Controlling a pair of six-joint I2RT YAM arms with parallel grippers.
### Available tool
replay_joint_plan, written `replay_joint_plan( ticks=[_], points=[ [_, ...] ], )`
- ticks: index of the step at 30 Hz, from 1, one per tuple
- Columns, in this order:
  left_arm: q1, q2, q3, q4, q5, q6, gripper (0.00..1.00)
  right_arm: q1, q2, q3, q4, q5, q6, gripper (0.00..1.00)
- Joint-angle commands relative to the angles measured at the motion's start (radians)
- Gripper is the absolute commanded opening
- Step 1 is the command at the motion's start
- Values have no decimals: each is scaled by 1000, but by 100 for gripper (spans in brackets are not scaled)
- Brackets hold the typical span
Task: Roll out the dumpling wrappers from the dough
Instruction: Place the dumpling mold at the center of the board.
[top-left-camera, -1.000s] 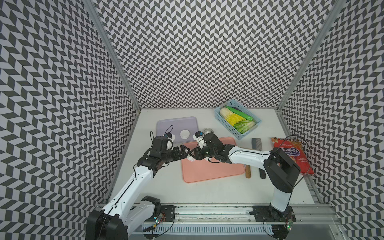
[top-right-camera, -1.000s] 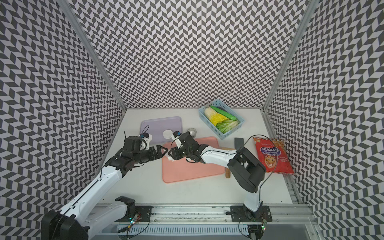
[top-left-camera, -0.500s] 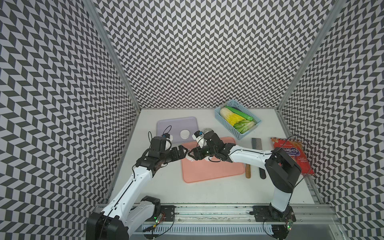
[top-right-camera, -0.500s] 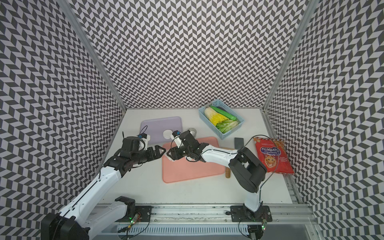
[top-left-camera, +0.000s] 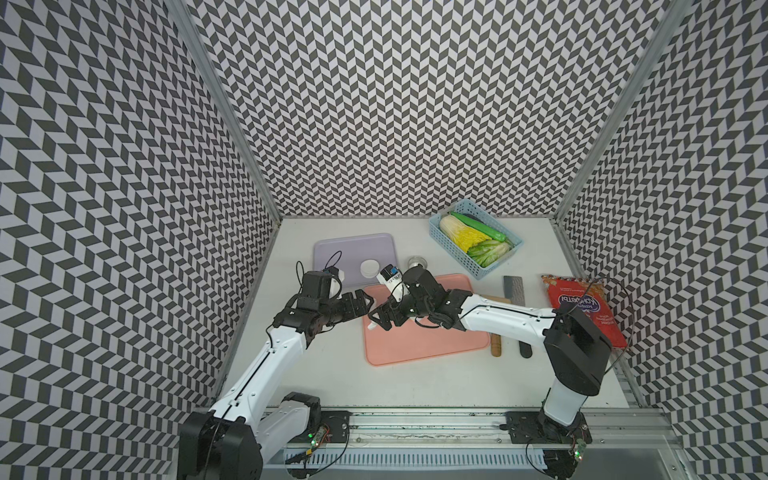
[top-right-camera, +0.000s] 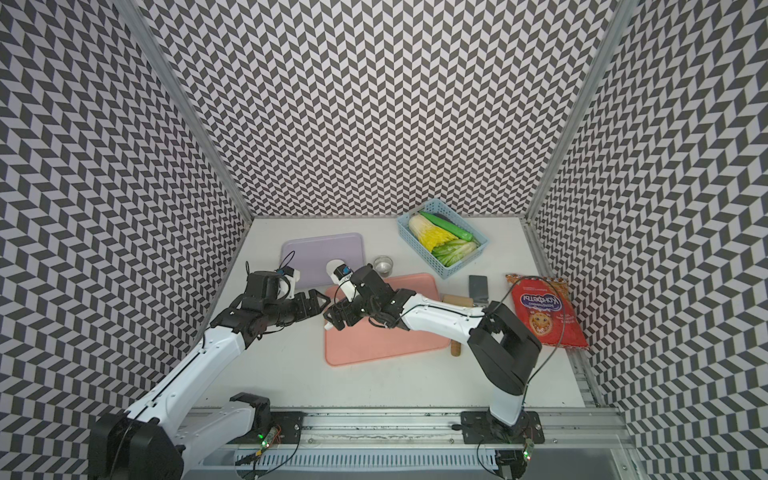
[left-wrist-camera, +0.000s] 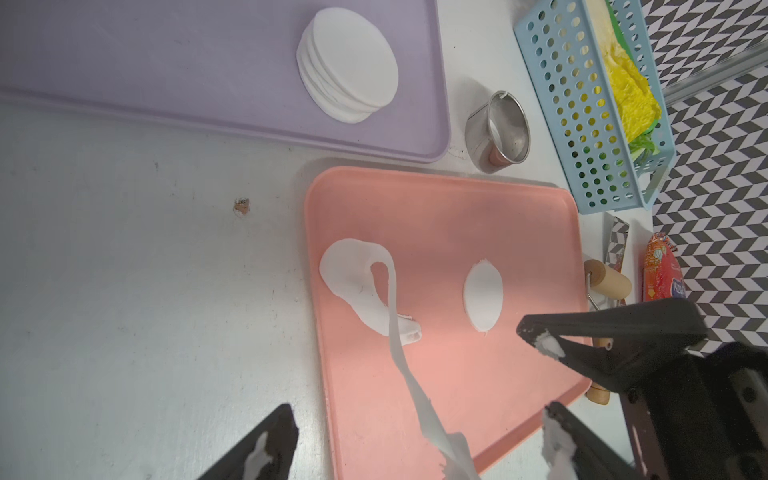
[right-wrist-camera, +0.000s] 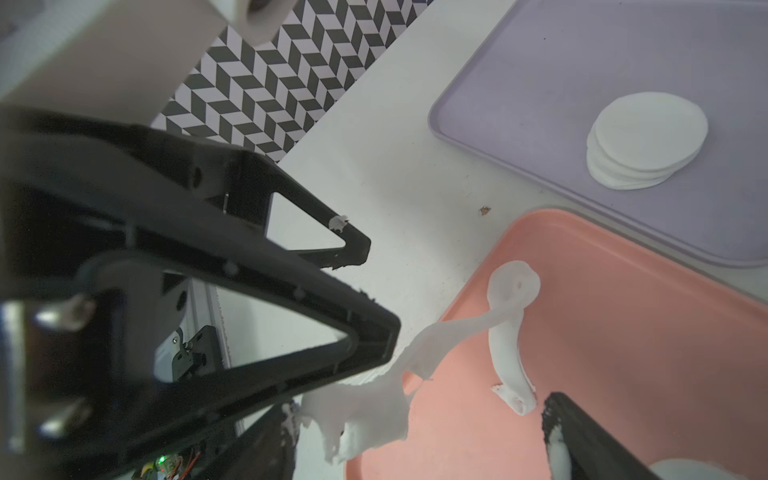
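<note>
The dough (left-wrist-camera: 353, 274) lies as a ragged looped scrap at the left end of the pink tray (left-wrist-camera: 457, 208). A thin strand of it rises off the tray to a torn flap (right-wrist-camera: 365, 411) that clings beside one finger of my right gripper (right-wrist-camera: 419, 449), whose jaws stand wide apart. My left gripper (left-wrist-camera: 415, 449) faces it, open, with the strand running between its fingers. In a top view the two grippers (top-left-camera: 365, 301) (top-left-camera: 380, 320) nearly meet. One of the dumpling wrappers (left-wrist-camera: 483, 297) lies on the pink tray; a stack of them (left-wrist-camera: 351, 62) sits on the purple tray (left-wrist-camera: 166, 83).
A metal ring cup (top-left-camera: 417, 262) stands behind the pink tray. A blue basket of vegetables (top-left-camera: 473, 237) is at the back right. A rolling pin (top-left-camera: 495, 349), a cleaver (top-left-camera: 515, 286) and a red snack bag (top-left-camera: 582, 307) lie to the right.
My right gripper's jaws have opened wide and it has slid a little toward the front-left corner of the pink tray. The left gripper has stayed open and hardly moved.
</note>
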Motion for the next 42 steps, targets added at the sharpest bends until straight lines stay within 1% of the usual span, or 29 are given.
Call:
replay_joint_plan(
  ticks=[1,3,5,7,9,12,15,17,20,23,26,28,31,35,42],
  points=[
    [6,-21,15,14,14,7,90,1,4,23,28,31,-30,93],
    [6,-16,7,13,14,4,85,0,47,45,-11,41,-40,92],
    [8,-3,12,1,11,5,81,-3,97,114,-108,45,-52,91],
    [10,-6,15,-15,-17,-9,75,-3,102,118,-106,50,-32,91],
    [11,-37,13,-15,-31,-24,75,-8,91,111,-87,40,4,91],
    [10,-116,-1,3,-42,-50,82,-33,103,150,-113,-24,37,91],
    [10,-177,-2,-4,-65,-47,88,-56,125,202,-161,-88,82,91],
    [9,-199,-10,-12,-64,-49,87,-67,142,236,-198,-116,119,91],
    [-6,-233,-58,-5,-57,-84,79,-85,172,281,-252,-176,168,91],
    [-60,-266,-102,28,-74,-134,77,-93,184,296,-268,-211,200,90],
    [-126,-245,-119,28,-125,-157,74,-97,185,303,-283,-225,215,90],
    [-171,-213,-115,25,-161,-161,75,-102,181,303,-291,-240,225,90],
    [-200,-171,-109,39,-188,-153,80,-105,170,286,-285,-242,236,90],
    [-223,-148,-115,89,-230,-147,88,-110,158,262,-260,-275,257,90],
    [-228,-87,-123,182,-332,-159,90,-110,122,212,-242,-276,257,90]
  ],
)
